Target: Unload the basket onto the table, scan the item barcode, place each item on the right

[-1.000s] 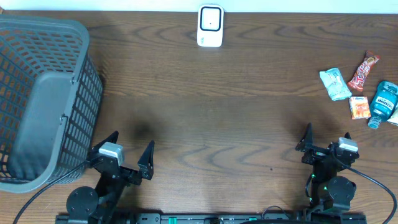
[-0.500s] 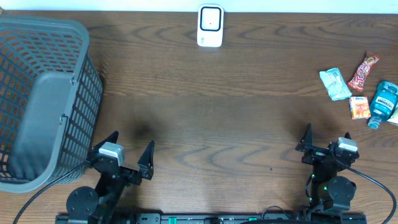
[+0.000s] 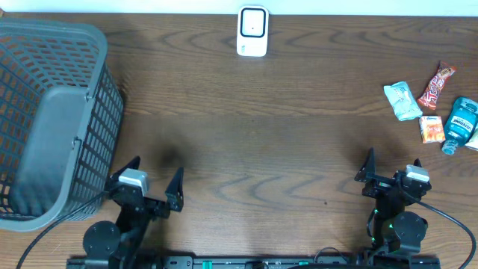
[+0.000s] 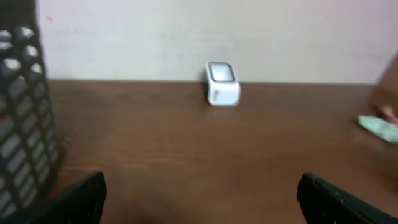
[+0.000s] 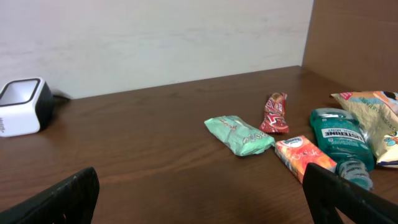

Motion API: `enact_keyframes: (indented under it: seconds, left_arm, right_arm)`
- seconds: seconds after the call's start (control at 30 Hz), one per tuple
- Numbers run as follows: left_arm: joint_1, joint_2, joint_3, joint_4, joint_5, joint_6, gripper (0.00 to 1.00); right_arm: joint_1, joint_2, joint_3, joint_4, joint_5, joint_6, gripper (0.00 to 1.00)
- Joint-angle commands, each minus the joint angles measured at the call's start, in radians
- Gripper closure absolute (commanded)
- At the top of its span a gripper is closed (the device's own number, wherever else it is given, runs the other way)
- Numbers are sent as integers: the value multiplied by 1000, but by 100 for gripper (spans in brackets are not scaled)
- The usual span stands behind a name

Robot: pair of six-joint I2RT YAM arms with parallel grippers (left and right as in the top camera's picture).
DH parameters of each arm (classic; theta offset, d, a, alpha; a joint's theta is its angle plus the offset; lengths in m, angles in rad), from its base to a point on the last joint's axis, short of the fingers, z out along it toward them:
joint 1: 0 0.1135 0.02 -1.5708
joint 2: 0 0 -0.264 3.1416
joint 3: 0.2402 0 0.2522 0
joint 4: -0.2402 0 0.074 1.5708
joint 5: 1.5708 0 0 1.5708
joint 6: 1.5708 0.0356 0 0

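We find the left gripper (image 3: 157, 169) and right gripper (image 3: 392, 159) at the near edge of the table (image 3: 261, 134), jaws spread wide, holding nothing. The mint-green packet (image 3: 402, 101), red candy bar (image 3: 436, 86), orange box (image 3: 432, 128) and blue mouthwash bottle (image 3: 458, 123) lie grouped far right, well apart from the white barcode scanner (image 3: 252, 31). A grey basket (image 3: 52, 119) stands left.
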Motion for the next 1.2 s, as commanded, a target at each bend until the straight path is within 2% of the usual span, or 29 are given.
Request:
enact_keyframes:
  seconds: [0.0, 0.17, 0.3, 0.53, 0.6, 0.83, 1.17]
  left_arm:
    - [-3, -4, -103, 116, -93, 14, 2]
    - [-2, -4, -238, 382, -93, 80, 2]
    - [-2, -4, -301, 443, -92, 163, 2]
    - [-2, -5, -302, 346, -93, 246, 2]
    - [-2, -5, -302, 288, -93, 238, 2]
    - [-2, -5, -302, 275, -203, 124, 2]
    - [-2, -5, -302, 273, -206, 121, 2]
  right_arm:
    - [-7, -6, -2, -3, -6, -15, 1]
    - [-7, -6, -2, -3, -6, -15, 1]
    - [-7, -6, -2, -3, -6, -15, 1]
    - [-7, -6, -2, -3, -6, -15, 1]
    - [-7, -6, -2, -3, -6, -15, 1]
    - [-7, -6, -2, -3, -6, -15, 1]
    - [-7, -6, -2, -3, -6, -15, 1]
